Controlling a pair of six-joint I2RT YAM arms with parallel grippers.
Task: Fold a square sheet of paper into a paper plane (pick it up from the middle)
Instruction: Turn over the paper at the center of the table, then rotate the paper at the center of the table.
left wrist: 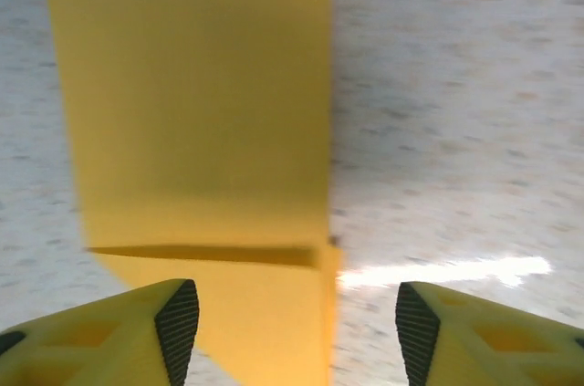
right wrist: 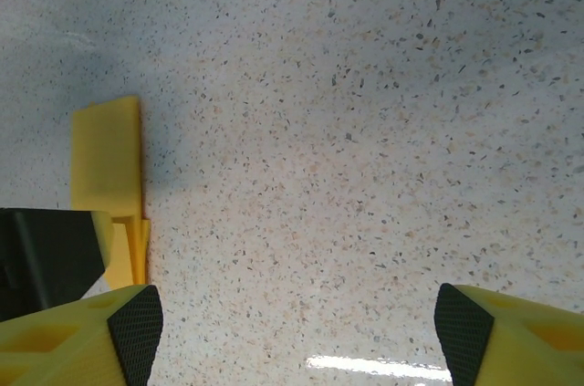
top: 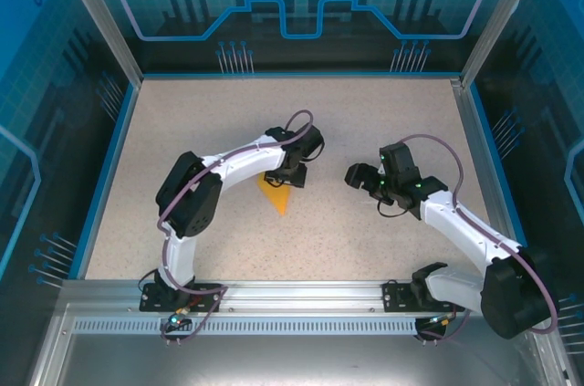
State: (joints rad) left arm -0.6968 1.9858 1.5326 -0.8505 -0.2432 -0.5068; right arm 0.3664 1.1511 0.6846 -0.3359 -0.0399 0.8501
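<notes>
The square sheet of paper [top: 279, 197] lies flat near the middle of the table, orange-yellow and folded into a slim shape whose point faces the arm bases. My left gripper [top: 290, 176] hovers over its far end, jaws open. In the left wrist view the folded paper [left wrist: 201, 112] has a layered edge and a crease, and it reaches between the open fingers of the left gripper [left wrist: 297, 322], touching neither pad. My right gripper [top: 358, 176] is open over bare table to the right. In its view the paper [right wrist: 109, 162] lies left of the right gripper [right wrist: 297, 331].
The speckled beige table [top: 383, 121] is ringed by a low blue rim [top: 297, 75] and dark, blue-patterned enclosure walls. A metal rail [top: 301, 290] carries both arm bases at the near edge. The left arm's dark gripper body [right wrist: 46, 254] shows at the left of the right wrist view.
</notes>
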